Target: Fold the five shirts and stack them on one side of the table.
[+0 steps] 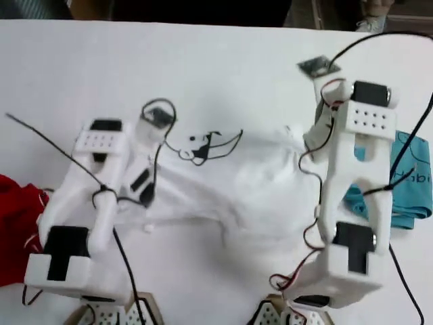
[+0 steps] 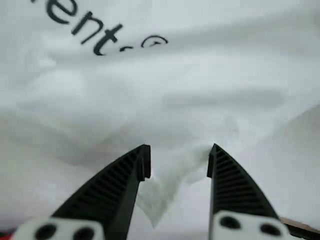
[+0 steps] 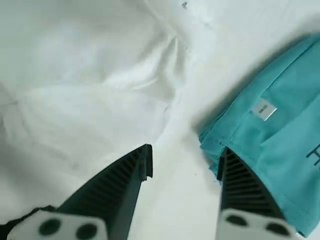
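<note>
White cotton on a white table (image 1: 203,61) makes the main garment hard to trace. The white shirt (image 1: 237,183) lies crumpled across the middle of the table, between the 2 arms, and its outline melts into the surface along the near side. A black drawing (image 1: 195,140) on it faces up, and the end nearest the left arm (image 1: 88,196) is partly covered by that arm's wrist. The left gripper (image 2: 178,150) hangs low over this shirt with its claw spread wide. A raised ridge of cloth runs up between the 2 fingers, but neither finger presses on it, so it holds nothing. In the left wrist view a few black letters on the cloth are cut off by the frame. The right gripper (image 3: 186,150) is also wide open and empty, with bare table between its fingers. The white shirt's rumpled edge lies beside 1 finger and the corner of the teal shirt (image 3: 270,130) just beside the other. That teal shirt lies flat, apparently folded, near the right edge of the table, with a small label (image 3: 263,109) showing on it. From above, the right arm (image 1: 352,196) covers much of it. A red shirt (image 1: 13,223) lies bunched at the left edge, cut off by the frame and partly behind the left arm, so its shape cannot be told.
</note>
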Robot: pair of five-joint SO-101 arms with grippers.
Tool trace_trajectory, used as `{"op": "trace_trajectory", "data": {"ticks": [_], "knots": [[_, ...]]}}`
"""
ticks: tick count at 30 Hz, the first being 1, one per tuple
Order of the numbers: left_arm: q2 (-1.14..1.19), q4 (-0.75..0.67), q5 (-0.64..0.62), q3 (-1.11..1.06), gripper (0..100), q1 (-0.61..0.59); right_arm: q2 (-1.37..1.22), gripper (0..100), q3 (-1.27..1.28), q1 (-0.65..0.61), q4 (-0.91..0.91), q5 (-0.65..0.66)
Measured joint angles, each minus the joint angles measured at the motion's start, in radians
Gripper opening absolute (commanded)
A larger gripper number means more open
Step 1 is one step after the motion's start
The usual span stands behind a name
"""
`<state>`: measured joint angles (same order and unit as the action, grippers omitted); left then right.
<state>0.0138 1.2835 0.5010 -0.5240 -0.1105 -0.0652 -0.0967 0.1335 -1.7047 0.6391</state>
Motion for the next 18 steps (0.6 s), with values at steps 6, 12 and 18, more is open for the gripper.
{"op": "trace_trajectory", "data": {"ticks": [6,12,18], "knots": [[-0.014,-0.086,0.038,-0.130,21,-0.110,0.138,22.3,0.173,0.014,0.014,0.063],[-0.021,-0.086,0.054,-0.141,21,-0.158,0.187,22.5,0.315,0.012,0.097,0.066],[-0.021,-0.015,0.052,-0.094,21,-0.124,0.190,22.5,0.480,-0.021,0.190,0.172]]}}
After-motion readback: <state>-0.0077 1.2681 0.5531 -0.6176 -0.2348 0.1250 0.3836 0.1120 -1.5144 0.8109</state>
